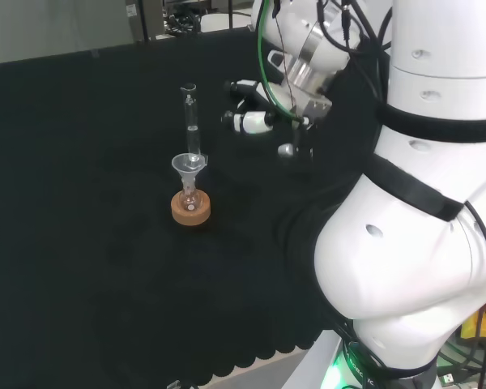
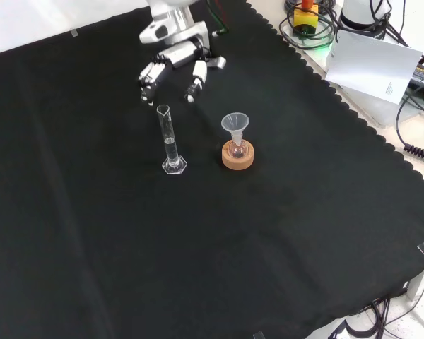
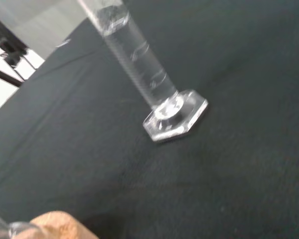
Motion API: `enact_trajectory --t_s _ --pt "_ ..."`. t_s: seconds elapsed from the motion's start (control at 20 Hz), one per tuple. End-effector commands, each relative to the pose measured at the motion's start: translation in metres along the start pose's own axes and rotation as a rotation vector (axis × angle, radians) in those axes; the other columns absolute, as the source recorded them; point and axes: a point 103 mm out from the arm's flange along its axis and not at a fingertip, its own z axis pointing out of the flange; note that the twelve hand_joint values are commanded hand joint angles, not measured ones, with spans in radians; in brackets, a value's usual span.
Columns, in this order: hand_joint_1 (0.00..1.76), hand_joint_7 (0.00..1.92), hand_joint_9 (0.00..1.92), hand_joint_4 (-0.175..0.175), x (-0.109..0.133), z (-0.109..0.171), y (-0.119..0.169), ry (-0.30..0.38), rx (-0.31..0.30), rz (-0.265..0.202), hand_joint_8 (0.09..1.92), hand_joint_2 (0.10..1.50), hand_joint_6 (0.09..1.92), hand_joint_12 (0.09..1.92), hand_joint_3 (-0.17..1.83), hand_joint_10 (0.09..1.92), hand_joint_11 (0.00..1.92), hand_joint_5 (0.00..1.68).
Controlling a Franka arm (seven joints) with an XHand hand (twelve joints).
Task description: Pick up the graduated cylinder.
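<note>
You've got a bench under black cloth [image 2: 92, 233]. On it, front view: tall clear glass graduated cylinder [image 2: 169, 141] on a hexagonal foot at left, round cork ring stand [image 2: 238, 157] just right, apart, carrying a small flask with a clear funnel [image 2: 234, 126].

A clear funnel [image 2: 234, 124] sits in a small flask [image 2: 237, 150] on a cork ring [image 2: 238, 159] atop black cloth [image 2: 198, 247].

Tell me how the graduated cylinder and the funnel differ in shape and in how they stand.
The graduated cylinder is a tall narrow tube, while the funnel is a short cone that widens upward. The cylinder stands on its own hexagonal foot directly on the black cloth; the funnel sits in a small flask held by a cork ring. In the front view the cylinder is nearer the hand. Both are clear and upright.
</note>
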Motion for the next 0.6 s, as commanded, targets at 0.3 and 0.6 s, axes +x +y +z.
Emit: enact_trajectory --t_s 0.3,0.6 --pt "0.71 0.34 0.58 -0.001 -0.003 0.033 0.023 0.149 -0.047 -0.038 0.56 0.83 0.09 1.32 0.33 0.52 0.32 0.42" --pt "0.87 0.42 0.64 0.011 -0.003 0.047 0.038 0.235 -0.049 -0.056 0.56 0.74 0.09 1.31 0.44 0.51 0.36 0.43"
